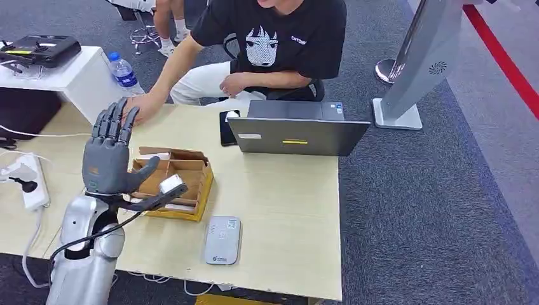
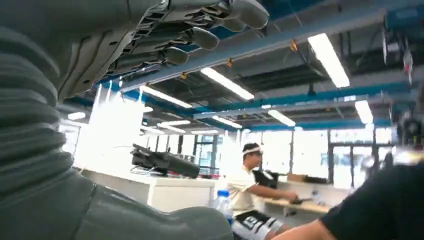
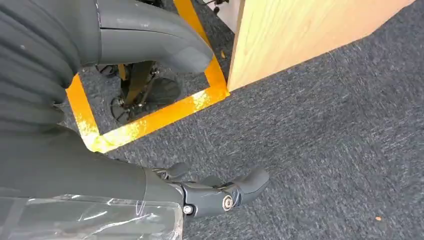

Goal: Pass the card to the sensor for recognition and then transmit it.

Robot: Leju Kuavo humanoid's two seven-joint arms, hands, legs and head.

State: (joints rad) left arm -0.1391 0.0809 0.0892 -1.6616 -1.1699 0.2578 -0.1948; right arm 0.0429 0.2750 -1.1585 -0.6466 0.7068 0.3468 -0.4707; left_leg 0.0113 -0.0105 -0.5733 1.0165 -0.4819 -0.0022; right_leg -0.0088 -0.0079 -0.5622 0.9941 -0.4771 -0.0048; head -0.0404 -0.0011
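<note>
Head view: the robot's left hand (image 1: pixel 109 155) is rising above the near-left part of the wooden table (image 1: pixel 286 210), palm upright, fingers (image 1: pixel 117 121) straight and slightly spread, thumb jutting sideways, nothing in its grasp. Just beside it, a small cardboard box (image 1: pixel 187 184) with open compartments is sitting on the tabletop; whether a card is lying inside cannot be told. Nearer the table's front edge, a flat grey card sensor (image 1: pixel 222 239) is lying well apart from the hand, to the right of the box. At the far left edge a white power strip (image 1: pixel 28 181) is resting with a plug in it. Farther back, a grey laptop (image 1: pixel 297 130) is standing open, a dark phone (image 1: pixel 227 127) lying just beside it. Beyond the table, a seated person in a black T-shirt (image 1: pixel 279 35) is reaching one hand (image 1: pixel 143 107) onto the tabletop near the robot's fingertips. A water bottle (image 1: pixel 124 73) is standing at the white side desk (image 1: pixel 70 76) behind. In the right wrist view, the right hand (image 3: pixel 210 192) is hanging over grey carpet (image 3: pixel 325 140) beside yellow floor tape (image 3: pixel 150 120), its fingers loosely curled and holding nothing.
</note>
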